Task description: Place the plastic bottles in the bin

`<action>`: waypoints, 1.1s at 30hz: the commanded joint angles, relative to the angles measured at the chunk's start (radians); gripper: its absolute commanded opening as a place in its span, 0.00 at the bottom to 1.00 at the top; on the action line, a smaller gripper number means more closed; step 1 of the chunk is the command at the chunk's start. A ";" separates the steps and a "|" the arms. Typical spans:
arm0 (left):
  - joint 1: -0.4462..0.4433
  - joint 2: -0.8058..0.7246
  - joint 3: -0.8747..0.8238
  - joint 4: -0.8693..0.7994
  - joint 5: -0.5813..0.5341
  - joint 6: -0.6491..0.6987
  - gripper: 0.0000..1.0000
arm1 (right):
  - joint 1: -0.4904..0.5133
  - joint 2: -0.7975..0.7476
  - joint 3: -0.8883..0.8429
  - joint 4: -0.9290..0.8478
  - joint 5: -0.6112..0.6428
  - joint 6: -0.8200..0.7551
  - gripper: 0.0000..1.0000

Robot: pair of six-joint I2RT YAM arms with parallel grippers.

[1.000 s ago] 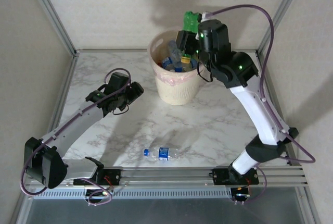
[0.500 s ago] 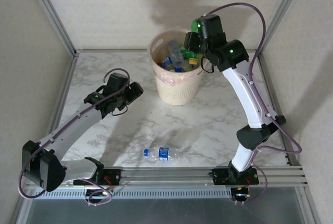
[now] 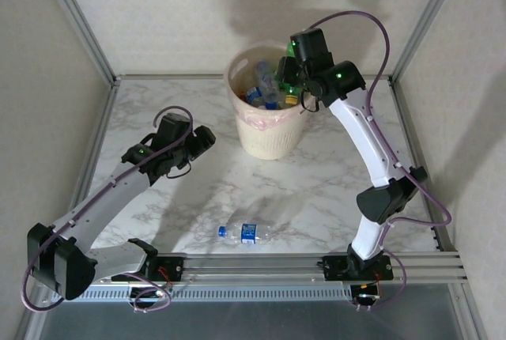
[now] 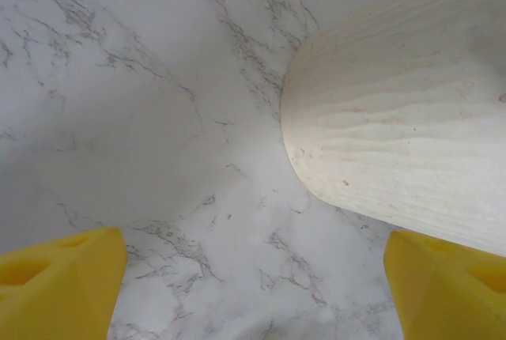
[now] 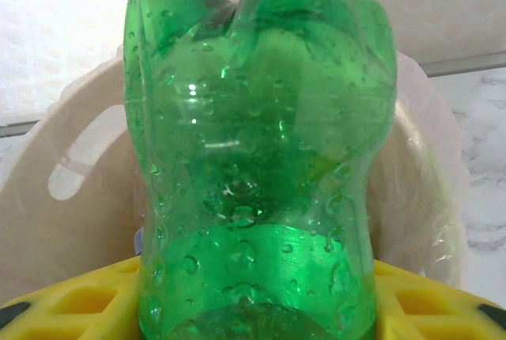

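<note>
The pale beige bin (image 3: 269, 136) stands at the back middle of the table, with several bottles (image 3: 266, 95) piled inside. My right gripper (image 3: 285, 69) hangs over the bin's right rim, shut on a green bottle (image 5: 254, 158); the bottle's lobed base points up, away from the bin's inside. The right gripper (image 5: 253, 320) has yellow fingers (image 5: 75, 308) on both sides of the bottle. One clear bottle with a blue label (image 3: 247, 233) lies on the table near the front rail. My left gripper (image 3: 205, 139) is open and holds nothing, to the left of the bin (image 4: 403, 126). Bare marble lies between the left gripper's (image 4: 253, 296) fingers (image 4: 59, 285).
The marble table (image 3: 332, 182) is enclosed by pale walls and metal corner posts (image 3: 79, 20). A mounting rail (image 3: 261, 265) runs along the near edge. The right arm's elbow (image 3: 387, 198) stands over the right side of the table.
My right gripper has moved down with the green bottle, over the bin's opening. The left arm has drawn back slightly to the left.
</note>
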 commanded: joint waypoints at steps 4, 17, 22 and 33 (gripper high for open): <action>-0.002 -0.029 -0.019 -0.013 -0.003 0.005 0.84 | -0.023 0.026 0.021 0.025 0.001 -0.012 0.68; -0.005 -0.081 -0.039 -0.006 0.009 0.023 0.85 | -0.024 -0.024 0.025 0.041 -0.014 -0.009 0.76; -0.023 -0.131 -0.053 0.043 0.077 0.090 0.84 | -0.022 -0.108 -0.026 0.068 -0.040 0.012 0.76; -0.294 -0.154 -0.076 -0.018 0.111 0.243 0.84 | -0.020 -0.398 -0.341 0.135 -0.040 0.105 0.77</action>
